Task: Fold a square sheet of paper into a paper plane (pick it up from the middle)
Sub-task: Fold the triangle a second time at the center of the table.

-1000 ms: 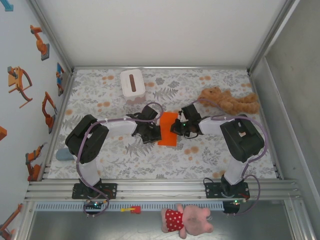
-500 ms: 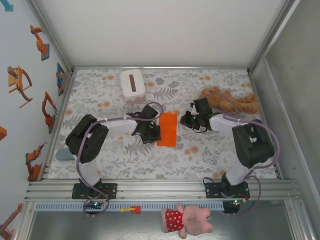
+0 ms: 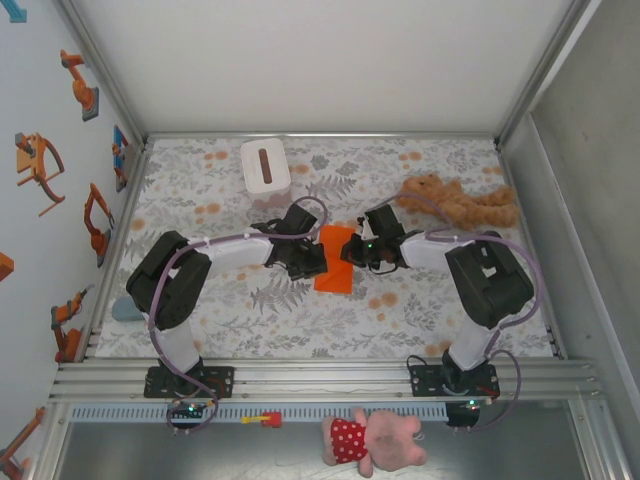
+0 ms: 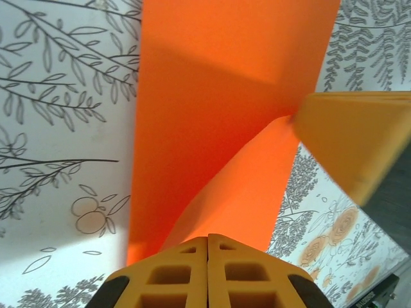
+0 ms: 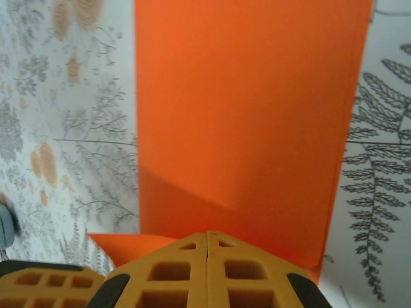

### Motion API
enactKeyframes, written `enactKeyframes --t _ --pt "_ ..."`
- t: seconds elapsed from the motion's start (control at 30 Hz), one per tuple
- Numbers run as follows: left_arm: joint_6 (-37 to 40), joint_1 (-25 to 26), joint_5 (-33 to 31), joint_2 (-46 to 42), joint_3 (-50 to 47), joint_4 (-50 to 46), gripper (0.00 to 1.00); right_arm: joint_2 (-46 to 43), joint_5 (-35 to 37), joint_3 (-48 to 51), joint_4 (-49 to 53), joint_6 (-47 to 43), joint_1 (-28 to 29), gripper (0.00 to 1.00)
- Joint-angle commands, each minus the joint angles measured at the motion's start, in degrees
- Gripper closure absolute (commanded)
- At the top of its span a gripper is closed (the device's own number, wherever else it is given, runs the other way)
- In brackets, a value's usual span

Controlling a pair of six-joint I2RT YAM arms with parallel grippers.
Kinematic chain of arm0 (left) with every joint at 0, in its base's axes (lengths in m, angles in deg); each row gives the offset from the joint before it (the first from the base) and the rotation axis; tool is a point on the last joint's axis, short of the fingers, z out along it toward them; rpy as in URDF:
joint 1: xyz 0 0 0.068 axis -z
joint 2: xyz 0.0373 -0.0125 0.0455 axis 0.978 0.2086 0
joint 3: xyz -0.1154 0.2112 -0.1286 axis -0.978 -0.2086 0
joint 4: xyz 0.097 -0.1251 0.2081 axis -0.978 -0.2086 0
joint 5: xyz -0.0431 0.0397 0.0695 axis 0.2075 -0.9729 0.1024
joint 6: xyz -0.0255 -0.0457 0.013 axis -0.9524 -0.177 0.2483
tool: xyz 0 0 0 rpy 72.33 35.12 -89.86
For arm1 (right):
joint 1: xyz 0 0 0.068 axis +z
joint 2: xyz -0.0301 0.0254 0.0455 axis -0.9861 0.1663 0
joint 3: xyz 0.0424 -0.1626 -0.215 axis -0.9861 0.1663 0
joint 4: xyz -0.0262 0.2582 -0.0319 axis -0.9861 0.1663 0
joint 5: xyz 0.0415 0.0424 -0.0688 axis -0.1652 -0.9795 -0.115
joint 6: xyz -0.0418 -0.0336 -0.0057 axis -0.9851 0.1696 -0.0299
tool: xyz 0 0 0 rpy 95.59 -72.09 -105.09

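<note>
The square sheet of paper (image 3: pixel 335 268) lies mid-table as a narrow orange rectangle, folded over itself. My left gripper (image 3: pixel 319 262) is at its left edge, and in the left wrist view its shut jaws (image 4: pixel 207 239) pinch a flap of the paper (image 4: pixel 244 186) that rises off the flat layer (image 4: pixel 212 90). My right gripper (image 3: pixel 350 252) is at the paper's right edge, shut with nothing between its jaws. Its tip (image 5: pixel 207 234) rests on the paper (image 5: pixel 244 109), and its finger (image 4: pixel 353 138) meets the raised flap's far end. No finished paper plane shape is visible.
A white tissue box (image 3: pixel 265 167) stands at the back left. A tan plush toy (image 3: pixel 460 202) lies at the back right, close behind the right arm. A grey-blue object (image 3: pixel 128 308) sits at the left table edge. A pink plush toy (image 3: pixel 375 440) lies beyond the front rail.
The right gripper swung off toward the tan plush toy half a second ago and has come back to the paper's right edge. The left gripper rose slightly at the paper's left edge.
</note>
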Motion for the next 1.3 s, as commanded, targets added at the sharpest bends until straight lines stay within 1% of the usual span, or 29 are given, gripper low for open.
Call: enactKeyframes --t 0.0,0.37,0.6,0.83,1.07,1.27 --pt "0.4 0.5 1.8 1.3 2.0 1.8 0.94 1.2 -0.5 -0.7 -0.9 0.6 -0.1 1.00" --pt "1.2 1.1 4.2 7.3 6.3 2.7 0.94 3.9 2.0 0.2 0.5 0.4 -0.1 1.00" --pt "3.7 1.2 4.2 9.8 7.5 2.5 0.95 5.0 2.3 0.9 1.0 0.6 0.0 1.00" --pt "4.7 0.7 3.7 8.5 2.2 3.1 0.97 5.7 3.6 1.3 3.0 0.2 -0.1 1.00" --pt "5.2 0.0 4.2 4.1 -5.9 5.0 0.98 7.6 4.8 1.4 5.4 -0.8 -0.1 1.00" --pt "6.8 -1.1 3.9 0.2 -10.4 3.9 0.96 8.5 5.3 1.4 6.1 -1.2 -0.2 1.00"
